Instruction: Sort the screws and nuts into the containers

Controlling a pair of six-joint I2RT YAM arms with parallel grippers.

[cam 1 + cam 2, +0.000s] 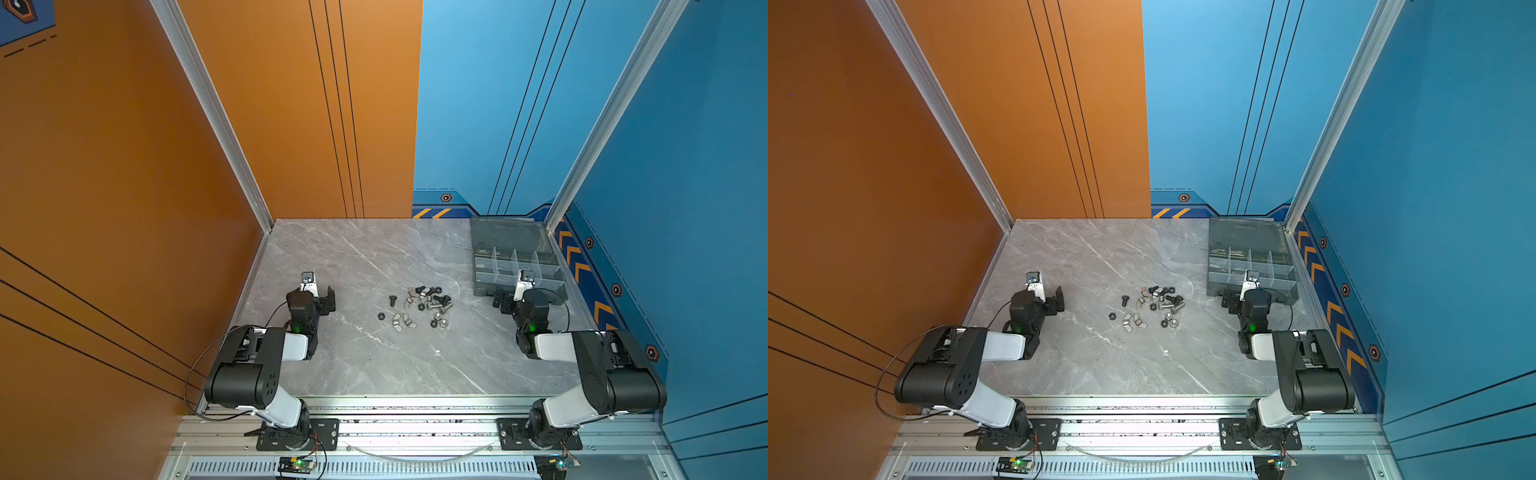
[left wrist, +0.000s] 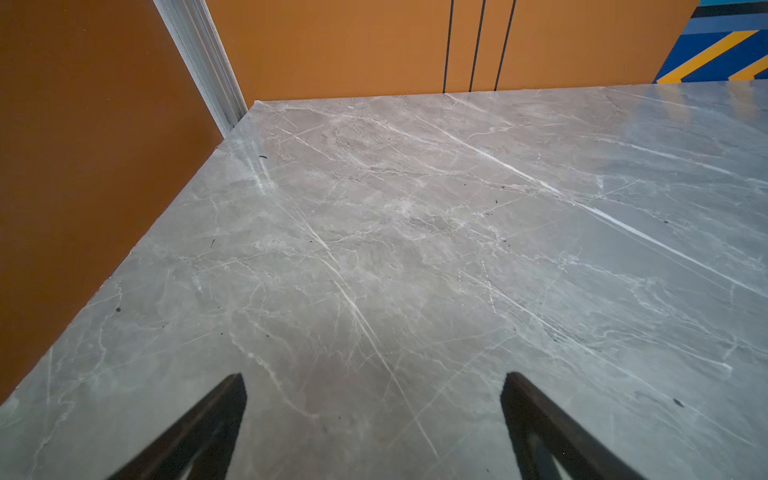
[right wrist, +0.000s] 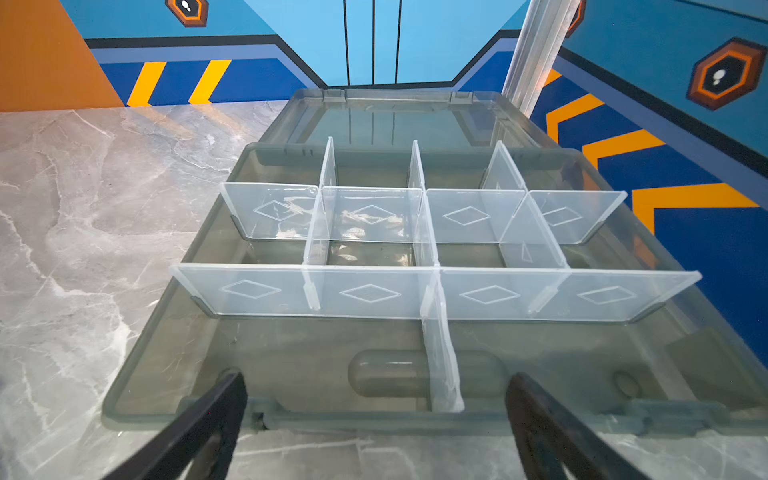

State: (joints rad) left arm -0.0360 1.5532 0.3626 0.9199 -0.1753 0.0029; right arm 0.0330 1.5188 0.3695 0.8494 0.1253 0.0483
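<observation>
The screws and nuts lie in a loose pile (image 1: 422, 305) (image 1: 1154, 305) at the middle of the grey marble table, black and silver mixed. A black screw (image 1: 392, 300) and two silver wing nuts (image 1: 402, 322) sit at the pile's near-left edge. The smoky-grey organiser box (image 1: 498, 266) (image 1: 1233, 266) stands open at the back right, and the compartments that show look empty. My right gripper (image 1: 503, 301) (image 3: 376, 374) is open, just in front of the box's near wall (image 3: 353, 419). My left gripper (image 1: 328, 299) (image 2: 375, 375) is open over bare table, left of the pile.
An orange wall (image 1: 124, 208) bounds the table on the left and a blue wall (image 1: 685, 208) on the right, close behind the box. Aluminium posts (image 1: 257, 208) stand at the back corners. The box's lid (image 1: 505, 235) lies flat behind the compartments.
</observation>
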